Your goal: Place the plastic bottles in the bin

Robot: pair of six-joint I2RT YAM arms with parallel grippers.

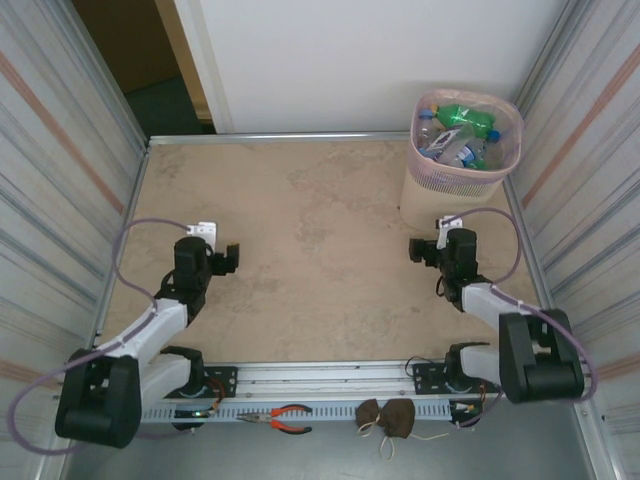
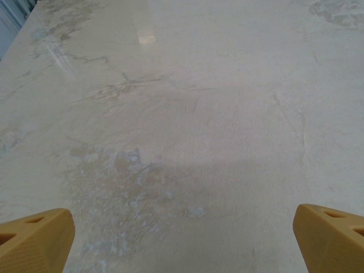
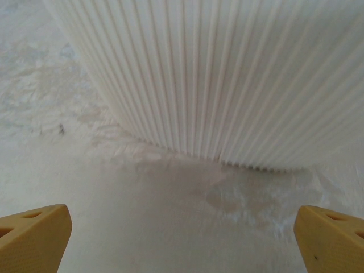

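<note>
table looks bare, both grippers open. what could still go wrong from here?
1. The right gripper points at the bin from close by, facing its ribbed wall; any forward move would likely shove or tip it.
2. The bottles are heaped up to the rim, so a knock on the bin could spill some onto the table.

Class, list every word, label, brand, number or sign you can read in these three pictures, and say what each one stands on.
No text can be read anywhere in these pictures.
Labels on the plastic bottles inside the bin: too small and blurred to read.
The bin's ribbed wall and the table: no markings that can be made out.
</note>
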